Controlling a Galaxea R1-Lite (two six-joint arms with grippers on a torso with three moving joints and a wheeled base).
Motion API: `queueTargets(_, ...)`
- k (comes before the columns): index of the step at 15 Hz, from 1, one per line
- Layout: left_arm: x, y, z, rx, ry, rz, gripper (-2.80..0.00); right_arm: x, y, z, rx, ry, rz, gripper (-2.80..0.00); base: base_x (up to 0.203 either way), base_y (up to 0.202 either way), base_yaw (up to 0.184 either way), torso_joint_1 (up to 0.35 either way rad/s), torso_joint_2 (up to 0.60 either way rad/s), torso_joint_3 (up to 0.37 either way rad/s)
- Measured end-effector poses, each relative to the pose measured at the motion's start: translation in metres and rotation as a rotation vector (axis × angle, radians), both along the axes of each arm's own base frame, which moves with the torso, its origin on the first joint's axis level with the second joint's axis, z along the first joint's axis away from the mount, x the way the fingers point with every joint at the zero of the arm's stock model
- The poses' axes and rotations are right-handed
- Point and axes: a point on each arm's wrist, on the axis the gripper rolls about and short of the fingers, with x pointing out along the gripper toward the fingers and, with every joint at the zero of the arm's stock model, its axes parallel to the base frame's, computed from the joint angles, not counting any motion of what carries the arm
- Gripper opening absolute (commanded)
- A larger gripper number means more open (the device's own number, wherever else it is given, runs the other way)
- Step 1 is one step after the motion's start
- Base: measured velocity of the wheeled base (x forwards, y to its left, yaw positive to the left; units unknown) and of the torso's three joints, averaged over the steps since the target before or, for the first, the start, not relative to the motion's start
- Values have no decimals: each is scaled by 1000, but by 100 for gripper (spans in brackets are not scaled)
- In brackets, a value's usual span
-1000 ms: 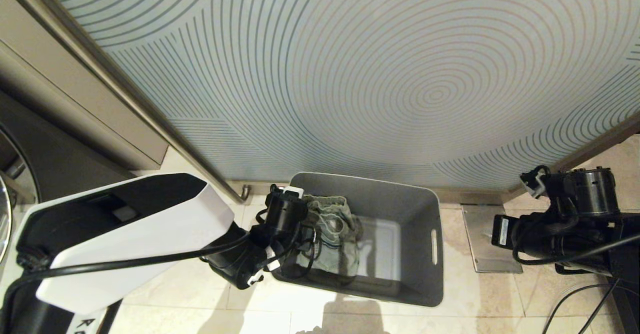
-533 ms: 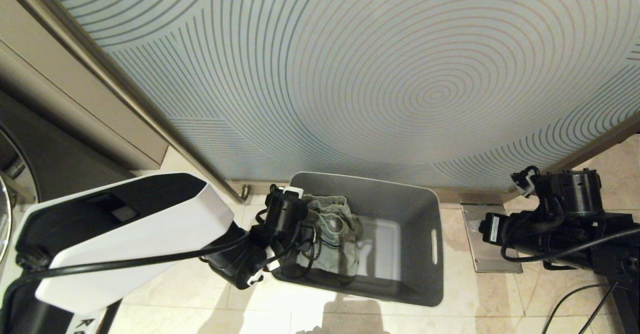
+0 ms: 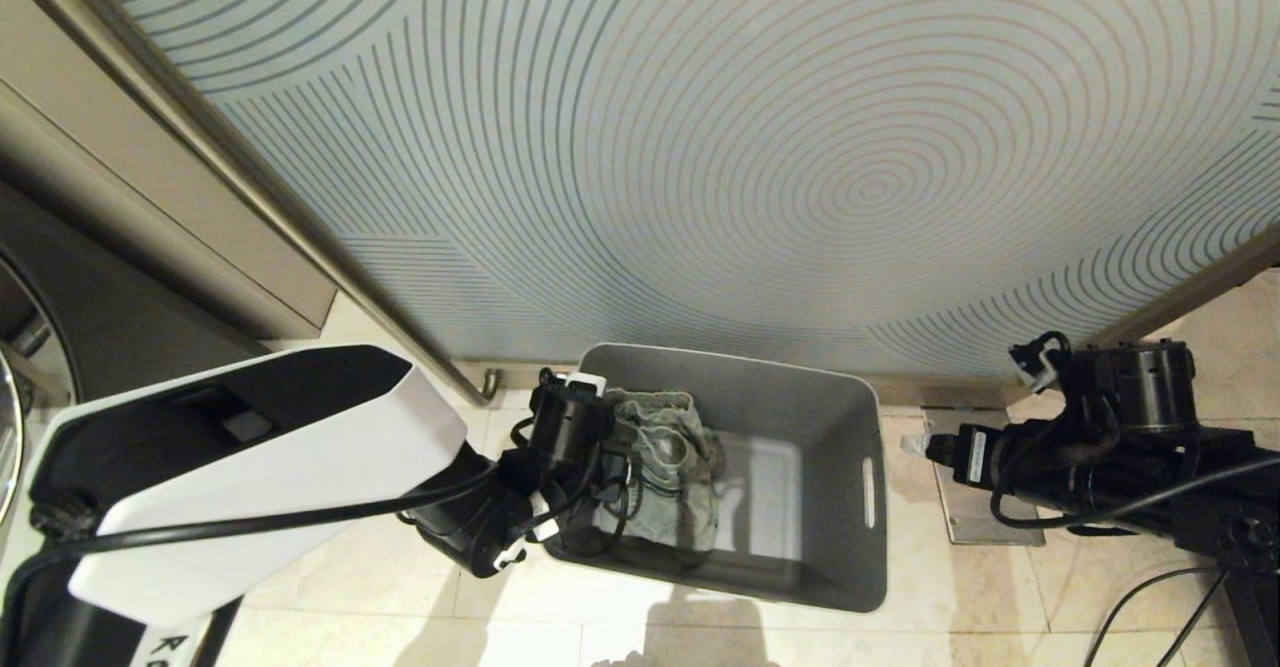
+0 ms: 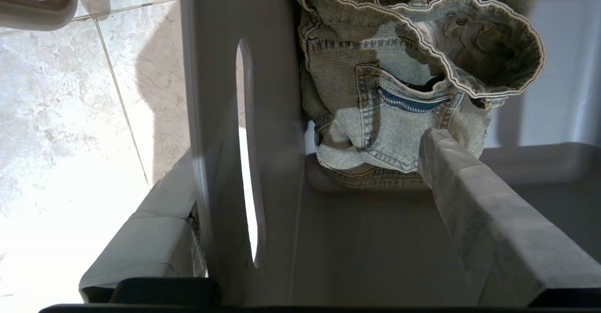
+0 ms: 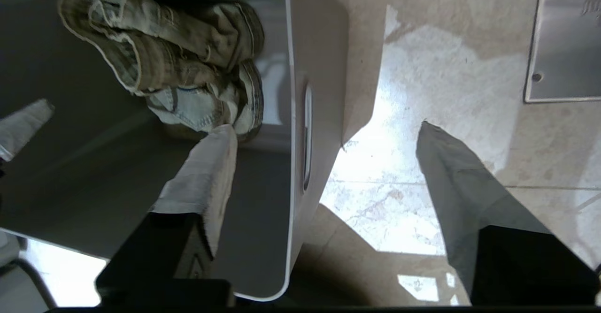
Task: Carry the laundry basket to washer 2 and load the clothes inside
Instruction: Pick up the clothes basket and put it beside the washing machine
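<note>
Laundry basket [image 3: 800, 567] is set on the floor tiles [image 3: 350, 587]; clothes [image 3: 665, 477] are bunched inside. One wall is straddled by wide-open left gripper [image 4: 281, 219], with wide-open right gripper [image 5: 324, 163] still short of the other; nothing is held.

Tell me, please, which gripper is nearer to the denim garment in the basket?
Left. The left gripper straddles the laundry basket wall beside the clothes; the right gripper is still short of the opposite wall, across the bin.

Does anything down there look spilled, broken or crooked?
Nothing stands out. The grey laundry basket stands upright on the tiled floor, with the crumpled denim garment bunched inside against its left wall. Nothing has spilled, and no damage shows.
</note>
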Motion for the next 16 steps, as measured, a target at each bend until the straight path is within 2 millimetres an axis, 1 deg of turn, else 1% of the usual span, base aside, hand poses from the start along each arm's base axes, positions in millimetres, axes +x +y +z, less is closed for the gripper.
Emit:
queueTargets(4,0,0,0,-2,0,0,0,10,6,-17,1,7,16,0,0,0,0,0,0,0)
queueTargets(9,0,-1,0,-5,0,-1,0,24,16,-52,1,5,38,0,0,0,0,0,0,0)
queueTargets(13,0,-1,-1,-5,1,-2,0,35,19,-77,2,-3,44,0,0,0,0,0,0,0)
queueTargets(16,1,-1,-2,-4,2,-2,0,39,20,-93,-1,22,45,0,0,0,0,0,0,0)
